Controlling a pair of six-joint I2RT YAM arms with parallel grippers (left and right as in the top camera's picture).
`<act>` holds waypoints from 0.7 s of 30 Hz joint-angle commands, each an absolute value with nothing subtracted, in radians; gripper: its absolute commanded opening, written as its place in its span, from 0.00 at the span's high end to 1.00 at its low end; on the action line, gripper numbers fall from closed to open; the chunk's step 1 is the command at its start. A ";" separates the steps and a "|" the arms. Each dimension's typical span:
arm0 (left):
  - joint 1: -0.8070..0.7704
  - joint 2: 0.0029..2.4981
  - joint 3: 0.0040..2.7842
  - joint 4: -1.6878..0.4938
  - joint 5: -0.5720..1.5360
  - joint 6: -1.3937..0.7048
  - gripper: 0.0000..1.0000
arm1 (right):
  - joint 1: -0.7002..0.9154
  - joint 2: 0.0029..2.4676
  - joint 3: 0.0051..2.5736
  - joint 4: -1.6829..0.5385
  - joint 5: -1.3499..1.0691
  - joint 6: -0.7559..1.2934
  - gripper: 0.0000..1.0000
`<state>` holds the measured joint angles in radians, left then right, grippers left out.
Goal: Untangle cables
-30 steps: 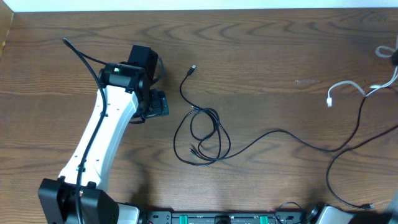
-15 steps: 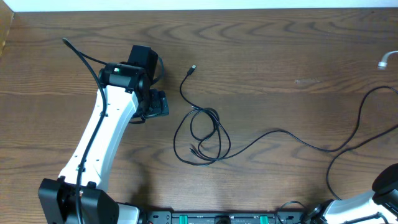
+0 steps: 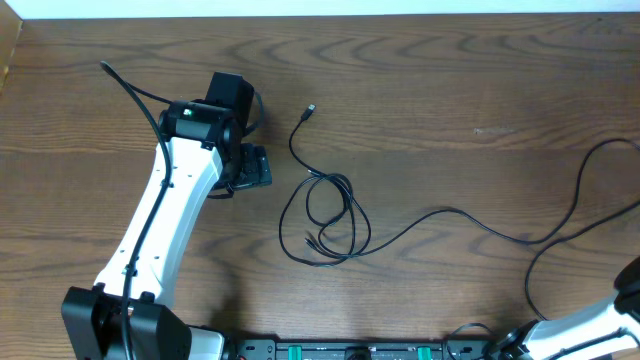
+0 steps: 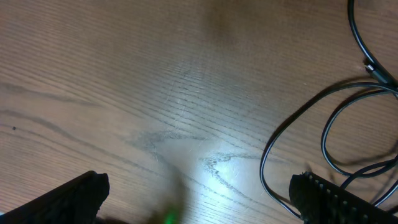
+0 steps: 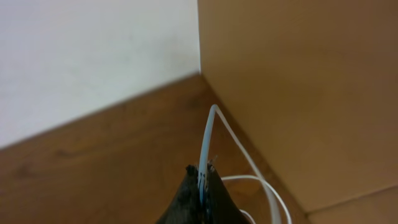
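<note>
Right wrist: fingers (image 5: 189, 194) seemingly pinch white cable (image 5: 208, 134).

A big brown wooden bench with walls at its sides.
The bench (image 3: 450, 90) is dark brown wood with wavy lines in it. A white wall (image 3: 300, 7) runs along its far edge. At the far left corner a light brown board (image 3: 8, 50) stands up at the side. In the right wrist view, another light brown board (image 5: 298, 93) meets the white wall at a corner of the bench. A black bar (image 3: 350, 351) with small green bits sits along the near edge. A bright spot of light (image 4: 214, 168) shines on the wood.
</note>
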<state>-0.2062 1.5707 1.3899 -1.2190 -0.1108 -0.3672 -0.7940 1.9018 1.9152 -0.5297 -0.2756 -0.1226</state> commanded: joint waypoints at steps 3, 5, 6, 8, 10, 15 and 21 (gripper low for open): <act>-0.201 1.567 1.402 -1.221 -0.121 -0.376 0.02 | -0.799 2.000 1.928 -0.582 -0.254 -0.144 0.99; -0.201 1.567 1.402 -1.221 -0.121 -0.376 0.02 | -0.800 2.028 1.928 -0.603 -0.240 -0.144 0.99; -0.201 1.567 1.402 -1.221 -0.121 -0.376 0.02 | -0.800 2.038 1.928 -0.611 -0.238 -0.144 0.99; -0.201 1.567 1.402 -1.221 -0.121 -0.376 0.03 | -0.800 2.060 1.928 -0.626 -0.238 -0.144 0.99; -0.201 1.567 1.402 -1.221 -0.121 -0.376 0.02 | -0.799 2.076 1.928 -0.640 -0.238 -0.144 0.99; -0.201 1.567 1.402 -1.221 -0.121 -0.376 0.02 | -0.800 2.089 1.927 -0.677 -0.238 -0.143 0.60; -0.201 1.567 1.402 -1.221 -0.121 -0.376 0.02 | -0.799 2.089 1.927 -0.711 -0.258 -0.078 0.02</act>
